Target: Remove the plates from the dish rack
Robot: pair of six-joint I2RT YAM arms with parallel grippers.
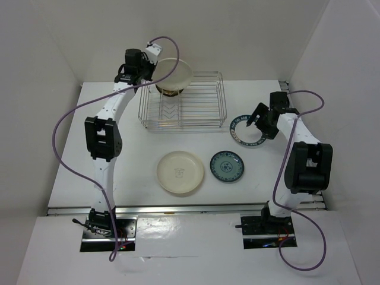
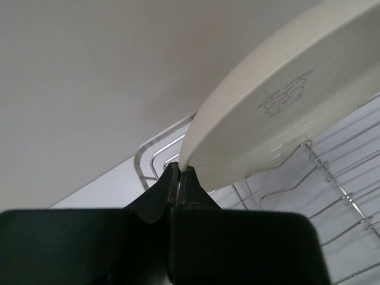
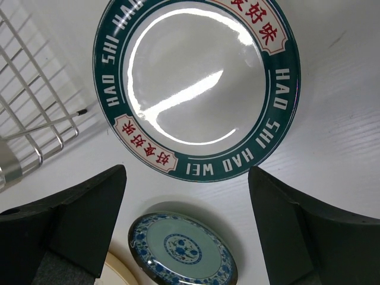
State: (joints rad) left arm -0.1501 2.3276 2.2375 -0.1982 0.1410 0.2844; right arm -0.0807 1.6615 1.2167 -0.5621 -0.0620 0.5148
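Observation:
The silver wire dish rack (image 1: 202, 122) stands at the back middle of the table. My left gripper (image 1: 149, 70) is shut on the rim of a cream plate (image 1: 175, 74) and holds it tilted above the rack's back left corner. In the left wrist view the fingers (image 2: 178, 178) pinch the plate's edge (image 2: 285, 113) over the rack (image 2: 332, 178). A brown patterned plate (image 1: 169, 90) shows under it in the rack. My right gripper (image 1: 256, 122) is open above the white plate with the dark green rim (image 1: 249, 138), also in the right wrist view (image 3: 196, 89).
A cream plate (image 1: 180, 172) and a small blue-patterned plate (image 1: 227, 166) lie on the table in front of the rack. The blue plate also shows in the right wrist view (image 3: 181, 249). White walls enclose the table at back and sides.

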